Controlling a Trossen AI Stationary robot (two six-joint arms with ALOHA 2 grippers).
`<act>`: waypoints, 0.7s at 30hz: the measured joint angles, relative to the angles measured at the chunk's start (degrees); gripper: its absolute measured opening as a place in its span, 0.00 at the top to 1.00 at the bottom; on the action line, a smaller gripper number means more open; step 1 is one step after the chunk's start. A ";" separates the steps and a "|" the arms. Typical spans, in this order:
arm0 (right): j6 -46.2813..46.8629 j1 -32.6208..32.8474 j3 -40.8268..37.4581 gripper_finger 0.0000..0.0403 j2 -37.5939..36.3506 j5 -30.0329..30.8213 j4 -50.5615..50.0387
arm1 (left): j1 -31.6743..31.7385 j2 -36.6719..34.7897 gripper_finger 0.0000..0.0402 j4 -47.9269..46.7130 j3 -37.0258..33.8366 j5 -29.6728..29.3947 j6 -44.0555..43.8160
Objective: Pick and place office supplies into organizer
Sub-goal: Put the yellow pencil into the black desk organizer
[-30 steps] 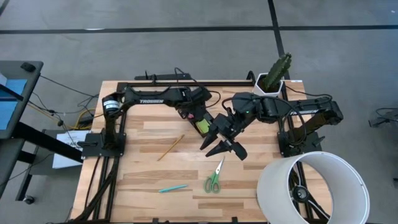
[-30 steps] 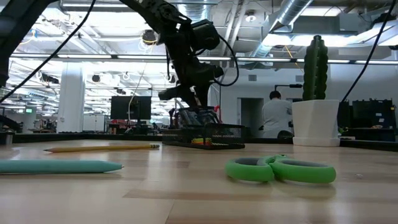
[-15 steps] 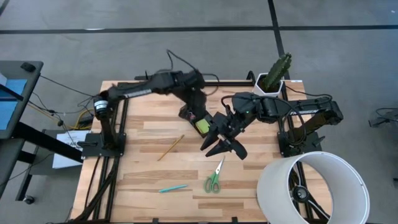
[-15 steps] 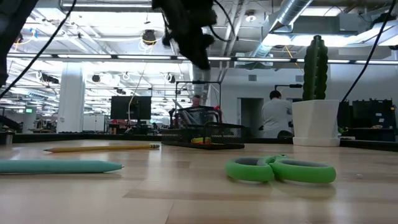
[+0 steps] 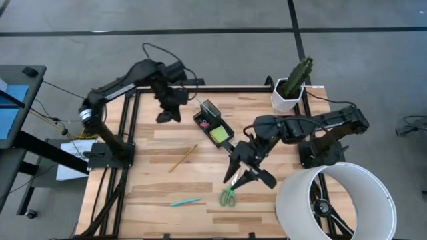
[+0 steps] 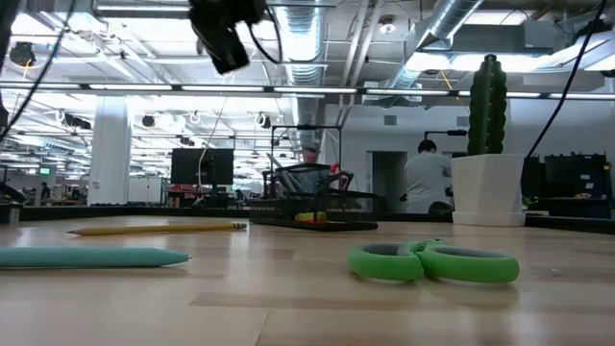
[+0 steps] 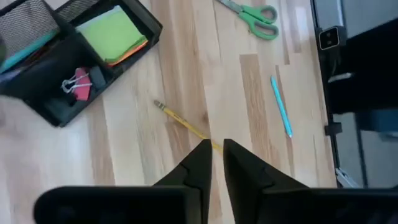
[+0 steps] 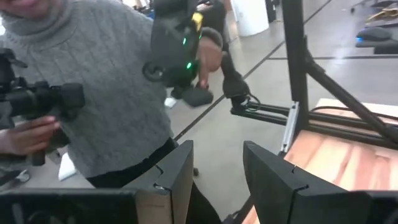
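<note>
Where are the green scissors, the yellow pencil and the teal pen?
green scissors [image 5: 229, 194]: high view, on the handles.
yellow pencil [image 5: 182, 158]: high view, mid-shaft.
teal pen [image 7: 281, 107]: left wrist view, mid-barrel.

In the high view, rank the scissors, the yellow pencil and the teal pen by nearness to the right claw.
1. Green-handled scissors, right beside the right claw, toward the table's front.
2. Yellow pencil, out to the left, mid-table.
3. Teal pen, left near the front edge.
</note>
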 joint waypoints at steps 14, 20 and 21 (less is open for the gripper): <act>-2.08 -2.93 -0.02 0.66 0.00 4.37 1.65 | -9.00 -34.51 1.00 15.60 -34.22 -9.49 -41.20; -2.12 -4.66 -0.02 0.66 0.02 4.41 2.19 | -15.61 -46.02 1.00 30.73 -54.80 -13.82 -54.66; -2.32 -4.91 -0.02 0.66 0.02 4.39 2.19 | -16.59 -47.45 0.99 35.80 -58.09 -13.89 -56.20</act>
